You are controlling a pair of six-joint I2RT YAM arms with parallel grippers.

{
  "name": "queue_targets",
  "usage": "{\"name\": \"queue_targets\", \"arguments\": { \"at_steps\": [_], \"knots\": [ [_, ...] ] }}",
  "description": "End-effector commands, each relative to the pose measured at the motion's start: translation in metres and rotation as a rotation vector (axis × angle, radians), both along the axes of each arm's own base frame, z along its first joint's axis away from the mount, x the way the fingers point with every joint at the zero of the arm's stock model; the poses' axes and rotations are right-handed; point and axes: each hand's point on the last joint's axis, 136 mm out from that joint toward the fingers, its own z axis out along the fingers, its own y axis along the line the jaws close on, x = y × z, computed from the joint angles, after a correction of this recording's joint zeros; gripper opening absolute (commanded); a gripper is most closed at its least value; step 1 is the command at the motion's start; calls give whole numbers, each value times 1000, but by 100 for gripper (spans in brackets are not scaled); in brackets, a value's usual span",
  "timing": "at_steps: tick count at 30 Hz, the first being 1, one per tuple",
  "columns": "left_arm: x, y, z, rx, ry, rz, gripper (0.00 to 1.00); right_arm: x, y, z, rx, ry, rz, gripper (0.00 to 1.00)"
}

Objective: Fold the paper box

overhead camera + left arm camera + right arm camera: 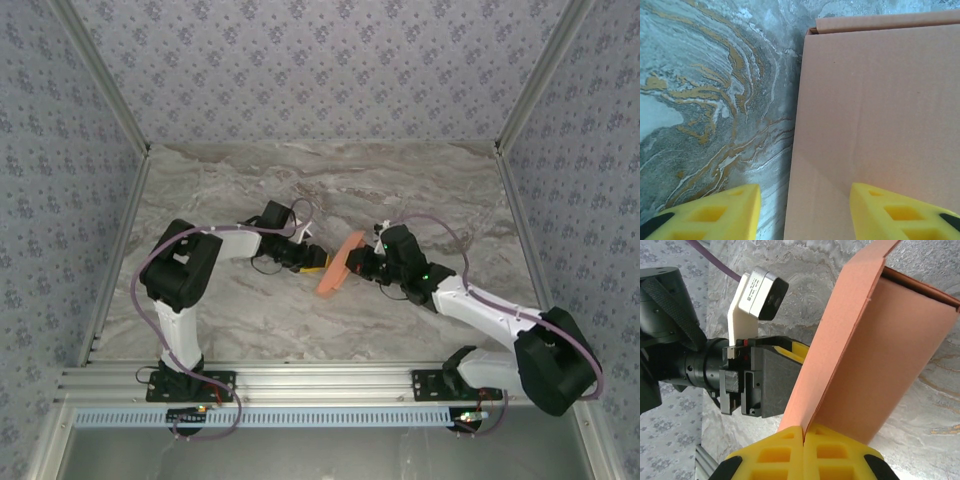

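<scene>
Right wrist view: the right gripper [803, 432] is pinching the lower edge of the paper box [880, 355] between fully closed yellow fingers, the box rising just beyond them. The left gripper [805, 189] is standing partly open, gripping nothing; the box's edge is showing beyond the gap, the table [715, 100] beyond one finger.
</scene>
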Motion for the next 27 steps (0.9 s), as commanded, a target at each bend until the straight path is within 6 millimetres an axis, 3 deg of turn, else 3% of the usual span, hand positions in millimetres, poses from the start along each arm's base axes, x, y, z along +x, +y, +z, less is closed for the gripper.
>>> {"name": "queue_targets", "arguments": {
  "at_steps": [1,6,9,14,21,27],
  "knots": [
    [18,5,2,68,-92,43,52,4,-11,-23,-129,23,-45,6],
    [36,33,12,176,-221,166,54,8,-9,-30,-174,27,-49,5],
    [41,52,42,193,-375,259,58,10,-7,-33,-187,30,-48,5],
    [18,74,85,152,-582,326,70,11,-5,-35,-197,31,-42,5],
    [-50,49,109,79,-806,197,83,13,-3,-34,-197,31,-38,5],
    [-67,25,106,150,-931,102,88,11,-2,-34,-201,34,-33,5]
  ]
}}
